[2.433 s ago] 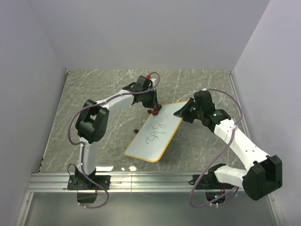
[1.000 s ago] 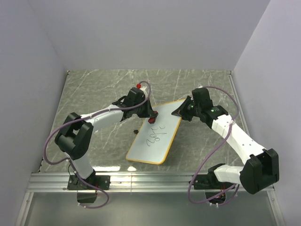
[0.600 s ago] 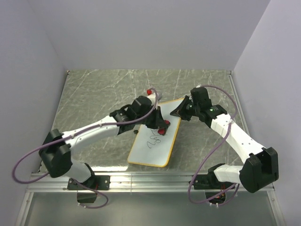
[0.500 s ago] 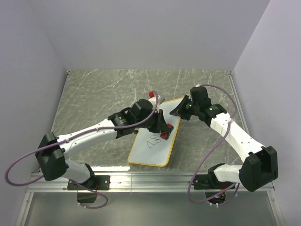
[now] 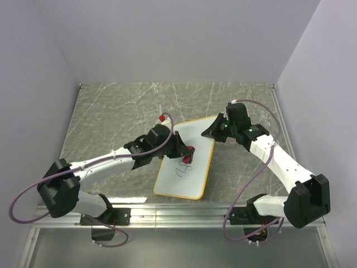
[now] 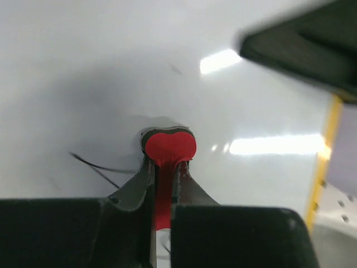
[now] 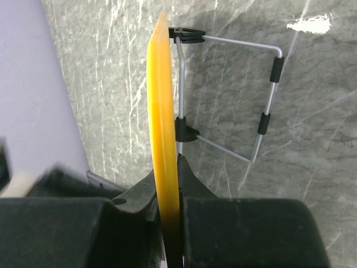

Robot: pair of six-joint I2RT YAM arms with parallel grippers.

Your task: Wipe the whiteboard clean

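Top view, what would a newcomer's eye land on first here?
The whiteboard at mid-table, with a dark scribble on it. The left tool holds a red eraser against the board beside that scribble, while the right tool clamps the board's far right corner.

Yellow-rimmed whiteboard [image 5: 189, 167], tilted on grey table, small dark scribble mid-board

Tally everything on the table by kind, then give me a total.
Whiteboard: 1
Red eraser: 1
Wire stand behind the board: 1
Robot arms: 2, left arm and right arm
Total: 5
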